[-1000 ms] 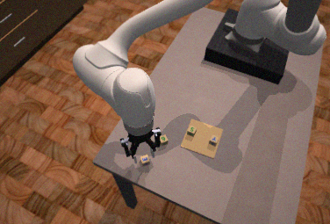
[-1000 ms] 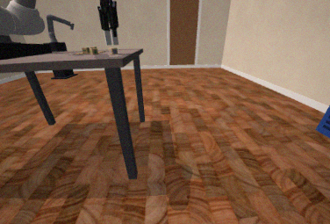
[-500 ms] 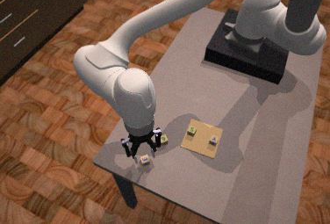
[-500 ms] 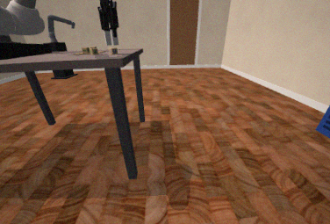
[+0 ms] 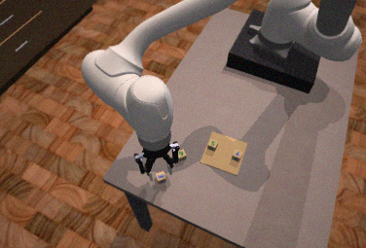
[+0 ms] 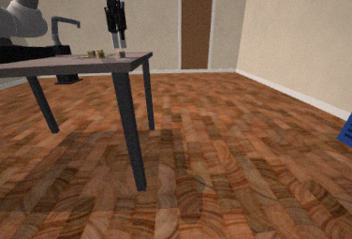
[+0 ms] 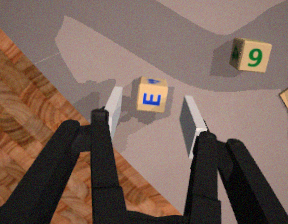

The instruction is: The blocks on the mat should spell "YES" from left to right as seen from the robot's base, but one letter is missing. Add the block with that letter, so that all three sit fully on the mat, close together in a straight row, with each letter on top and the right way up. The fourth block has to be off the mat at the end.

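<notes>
Grey table (image 5: 292, 178) carries a tan mat (image 5: 225, 162) roughly midway along its near side, with the arm's dark base (image 5: 238, 61) at the far end. Two blocks sit on the mat: the S block (image 5: 212, 144) with a green letter, and a second block (image 5: 237, 155) with a blue letter that is too small to read with certainty. They stand apart from each other, with bare mat between them.

Off the mat, toward the table's corner, lie two more blocks. The E block (image 7: 152, 96) rests on the table with its blue letter on top, close to the table edge. The 9 block (image 7: 252, 55), marked in green, sits just beside the mat's corner and well apart from the E block.

The gripper (image 7: 151, 123) hangs over the E block, pointing down. Its fingers stand partly open, one on each side of the block, with clear gaps on both sides; they hold nothing. In the wrist view the block lies between the fingertips but beyond them, not touching either pad. The exterior view shows the gripper (image 6: 118, 40) with its tips just above the table surface near the corner.
</notes>
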You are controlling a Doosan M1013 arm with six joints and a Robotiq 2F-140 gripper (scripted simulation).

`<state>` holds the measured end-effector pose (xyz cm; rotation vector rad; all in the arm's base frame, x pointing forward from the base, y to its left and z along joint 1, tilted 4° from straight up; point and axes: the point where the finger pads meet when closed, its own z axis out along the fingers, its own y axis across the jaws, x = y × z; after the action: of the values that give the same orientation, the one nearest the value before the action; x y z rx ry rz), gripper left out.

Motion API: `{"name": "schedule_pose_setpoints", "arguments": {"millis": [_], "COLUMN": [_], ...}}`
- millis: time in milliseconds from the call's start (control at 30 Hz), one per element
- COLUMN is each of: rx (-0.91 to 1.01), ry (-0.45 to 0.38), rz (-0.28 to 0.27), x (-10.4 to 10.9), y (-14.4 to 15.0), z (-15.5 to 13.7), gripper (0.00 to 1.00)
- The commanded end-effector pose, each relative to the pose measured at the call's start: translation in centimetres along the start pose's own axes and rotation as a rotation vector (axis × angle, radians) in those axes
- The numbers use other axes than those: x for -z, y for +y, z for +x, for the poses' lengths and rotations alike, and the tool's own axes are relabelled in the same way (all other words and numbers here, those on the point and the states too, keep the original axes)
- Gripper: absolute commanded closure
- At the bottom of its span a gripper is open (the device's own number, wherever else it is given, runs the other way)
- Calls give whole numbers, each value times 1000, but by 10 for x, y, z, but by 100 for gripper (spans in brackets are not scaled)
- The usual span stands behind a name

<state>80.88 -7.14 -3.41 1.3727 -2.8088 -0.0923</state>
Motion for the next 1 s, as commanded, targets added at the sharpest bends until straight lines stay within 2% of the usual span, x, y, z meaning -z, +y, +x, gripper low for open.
{"name": "schedule_pose_setpoints", "arguments": {"millis": [0, 533, 967], "rx": [2, 2, 2], "ry": [-2, -2, -2], "rz": [-2, -2, -2], "x": [-1, -3, -23], "y": [3, 3, 3], "z": [-2, -2, -2], "gripper": [60, 60, 60]}}
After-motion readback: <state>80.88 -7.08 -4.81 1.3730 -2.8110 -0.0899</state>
